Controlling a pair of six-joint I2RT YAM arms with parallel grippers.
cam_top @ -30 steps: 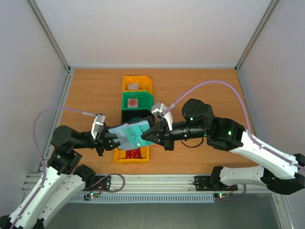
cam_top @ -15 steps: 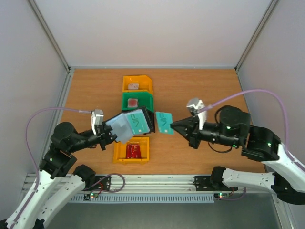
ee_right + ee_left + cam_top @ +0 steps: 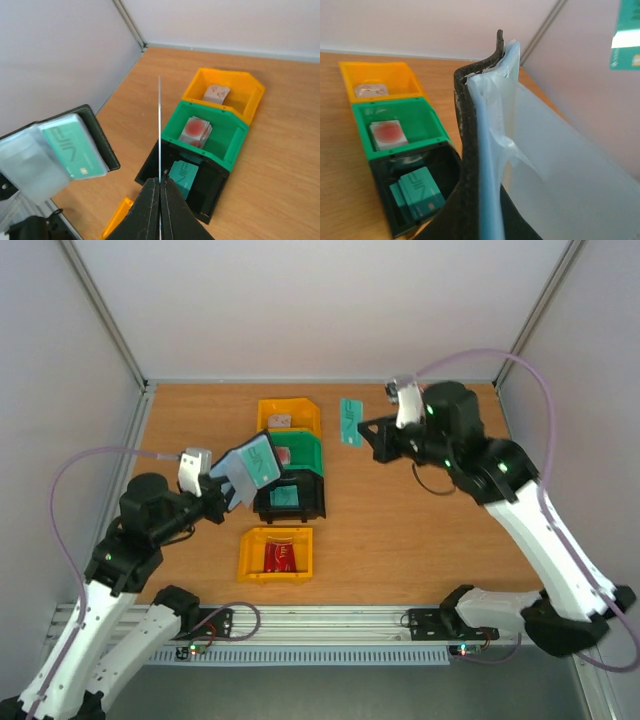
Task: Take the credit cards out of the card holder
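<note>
My left gripper [image 3: 220, 494] is shut on the card holder [image 3: 247, 464], a black folding wallet with shiny grey-blue pockets, held tilted above the green bin. In the left wrist view the card holder [image 3: 472, 150] stands edge-on. A teal credit card [image 3: 73, 148] sits in one of its pockets. My right gripper [image 3: 372, 430] is shut on another teal credit card [image 3: 348, 423], held in the air over the far middle of the table. In the right wrist view this card [image 3: 159, 125] is a thin upright line rising from the shut gripper [image 3: 160, 183]. More teal cards [image 3: 286, 497] lie in the black bin [image 3: 312, 508].
A row of bins runs down the table: yellow [image 3: 300, 408] at the far end, green [image 3: 304, 452], black, then a separate yellow bin [image 3: 250, 558] holding a red card [image 3: 280, 558]. White walls and a metal frame close in the table on three sides.
The right gripper has pulled the teal card out of the holder and carried it right, then toward the far side. The left gripper has swung the holder toward the far side and a little left.
</note>
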